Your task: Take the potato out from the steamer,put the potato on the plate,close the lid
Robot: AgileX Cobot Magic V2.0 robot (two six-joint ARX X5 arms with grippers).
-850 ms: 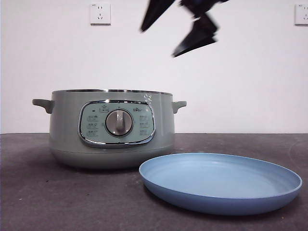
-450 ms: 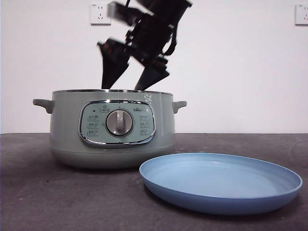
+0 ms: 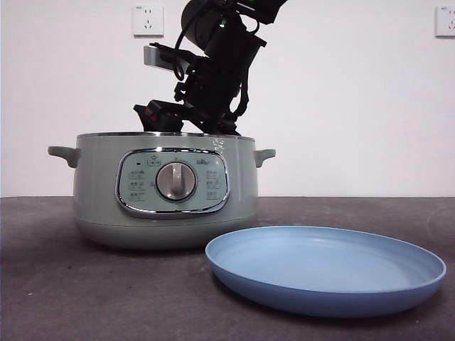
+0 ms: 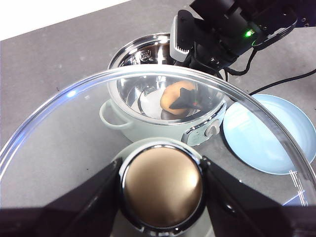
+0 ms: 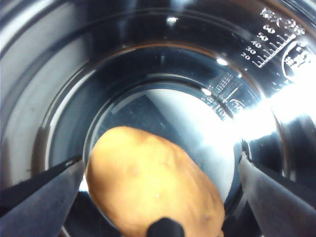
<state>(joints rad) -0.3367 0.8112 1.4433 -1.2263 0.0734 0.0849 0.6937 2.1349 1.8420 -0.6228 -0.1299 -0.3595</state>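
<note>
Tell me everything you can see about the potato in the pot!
The potato is a big oval, orange-brown with smooth matte skin. It lies on its side on the shiny metal bottom inside the green steamer, which has no lid on. The right hand has reached down into the pot with its jaws wide open on either side of the potato, not gripping it yet.

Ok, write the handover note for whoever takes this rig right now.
Left gripper: shut on the lid's knob, holding the lid up, off the steamer.
Right gripper: open, down inside the steamer, fingers on either side of the potato, not yet closed.
Plate: on the table beside the steamer.
Done: lid off.
Left: grasp potato, lift it out, set it on the plate, close the lid.
</note>
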